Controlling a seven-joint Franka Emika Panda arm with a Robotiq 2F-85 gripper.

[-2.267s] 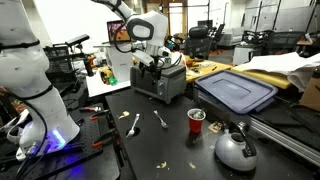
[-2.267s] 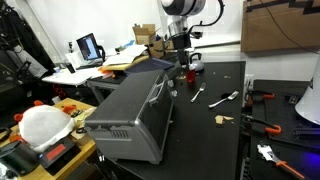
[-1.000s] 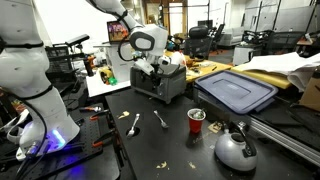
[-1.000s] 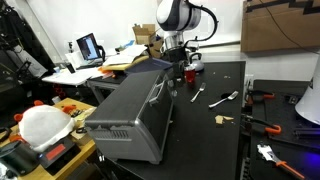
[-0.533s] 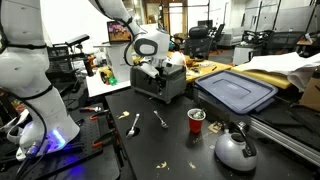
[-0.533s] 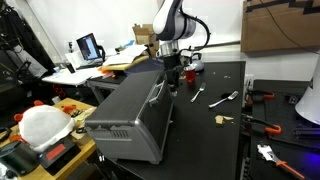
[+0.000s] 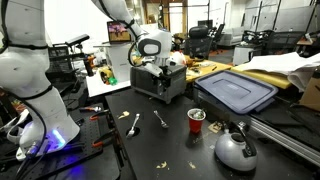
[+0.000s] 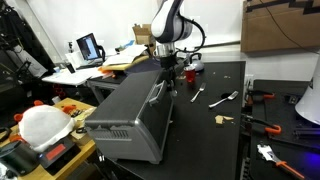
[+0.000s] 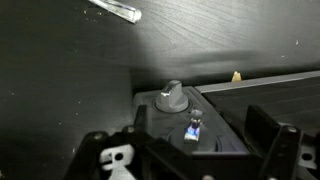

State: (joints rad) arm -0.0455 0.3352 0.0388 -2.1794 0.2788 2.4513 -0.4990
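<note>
The table (image 7: 170, 148) is carrying the toaster (image 7: 160, 83), a boxy metal thing that is probably weighing enough to stay put, rigid and smooth-sided. Its knob (image 9: 172, 97) is looking small, hard and likely stiff to turn, so it is best pinched across its round sides. The tool (image 9: 190, 150) is hovering just above that end, jaws standing wide and holding nothing, with the knob lying just beyond the gap between them.

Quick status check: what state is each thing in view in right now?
Tool: open, holding nothing.
Grey appliance: on the table, knob not gripped.
Red cup: upright.
Kettle: upright.
Spoon: lying flat.
Fork: lying flat.
Laptop: open, screen lit.
</note>
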